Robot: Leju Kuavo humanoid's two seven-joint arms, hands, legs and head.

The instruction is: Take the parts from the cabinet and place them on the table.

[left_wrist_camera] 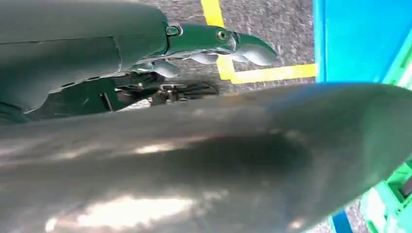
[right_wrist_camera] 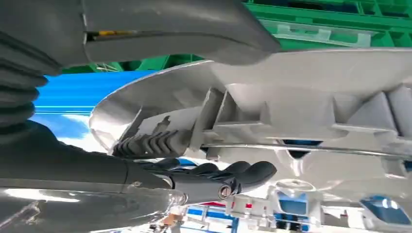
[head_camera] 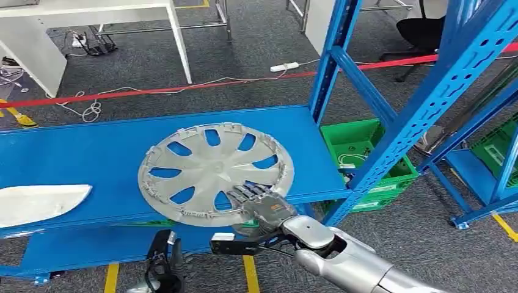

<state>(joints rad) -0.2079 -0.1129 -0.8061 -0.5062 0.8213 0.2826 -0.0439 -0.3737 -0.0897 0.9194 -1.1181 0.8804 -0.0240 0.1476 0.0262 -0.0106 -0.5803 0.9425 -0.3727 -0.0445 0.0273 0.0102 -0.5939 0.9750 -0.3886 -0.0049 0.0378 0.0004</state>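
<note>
1. Nearest the head camera, the silver right arm (head_camera: 342,253) comes in from below, and the right hand (head_camera: 259,204) grips the near rim of the silver wheel cover (head_camera: 207,171)
2. In the right wrist view, the thumb (right_wrist_camera: 194,29) lies on one face of the cover's rim and the dark fingers (right_wrist_camera: 228,177) curl against the other, ribbed face, so the rim is clamped between them
3. The wheel cover lies on the blue shelf (head_camera: 91,149) of the cabinet, near its front edge, with its spoked face up and the blue showing through its openings; its near rim juts just past the edge where the hand holds it
4. The left hand (head_camera: 160,264) hangs low beside the shelf's front edge; in the left wrist view its dark fingers (left_wrist_camera: 214,41) point toward yellow floor tape (left_wrist_camera: 262,74), but I cannot tell whether it is open or closed
5. A white curved part (head_camera: 40,202) lies on the same shelf at its left end, well apart from the wheel cover
6. Green crates (head_camera: 360,149) sit under the shelf beside a blue upright (head_camera: 333,58)
7. A red tape (head_camera: 183,88) crosses the grey carpet beyond the cabinet, with a white table (head_camera: 91,15) and a white power strip (head_camera: 284,66) further back
8. No writing or brand can be read on any of these things
</note>
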